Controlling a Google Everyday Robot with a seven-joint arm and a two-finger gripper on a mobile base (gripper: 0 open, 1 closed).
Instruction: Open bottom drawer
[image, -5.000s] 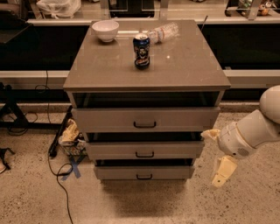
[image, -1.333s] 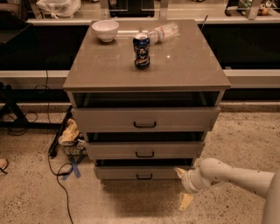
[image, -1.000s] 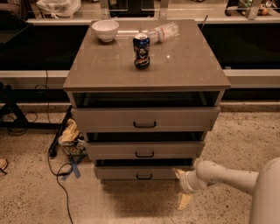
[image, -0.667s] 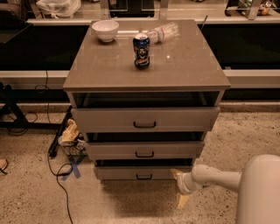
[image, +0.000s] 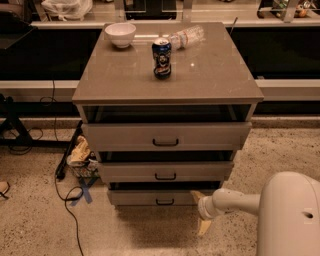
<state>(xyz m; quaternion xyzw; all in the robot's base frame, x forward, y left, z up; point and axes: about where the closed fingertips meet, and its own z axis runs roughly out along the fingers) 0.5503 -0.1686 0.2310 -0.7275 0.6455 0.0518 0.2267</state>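
The bottom drawer is the lowest and narrowest of three grey-beige drawer fronts, with a small black bar handle. It stands slightly out, like the two above it. My gripper is low, near the floor, at the right end of the bottom drawer's front. Its fingers are spread, one fingertip up against the drawer's right end and the other pointing down at the floor. It holds nothing. It is to the right of the handle, not on it.
The cabinet top carries a white bowl, a blue can and a lying plastic bottle. A bag of clutter and a black cable lie left of the cabinet. My arm's white body fills the lower right.
The gripper came down from beside the middle drawer to the bottom drawer's right end and has crept slightly left. The arm's white body has swung into the lower right. The drawers have not moved.
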